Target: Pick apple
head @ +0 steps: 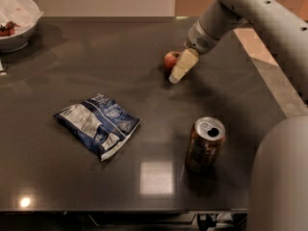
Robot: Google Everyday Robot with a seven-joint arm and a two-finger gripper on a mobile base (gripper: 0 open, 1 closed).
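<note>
The apple (169,60) is small, round and red, and sits on the dark table (96,52) at the back, right of centre. My gripper (175,75) is cream-coloured and comes down from the upper right on the grey arm (226,13). It covers the apple's right side, with its tip on or just above the table in front of the apple. Only the left part of the apple shows.
A gold drink can (205,144) stands upright at the front right. A blue and white snack bag (98,123) lies left of centre. A white bowl (18,20) with dark red berries sits at the back left corner. The table's right edge runs close behind the arm.
</note>
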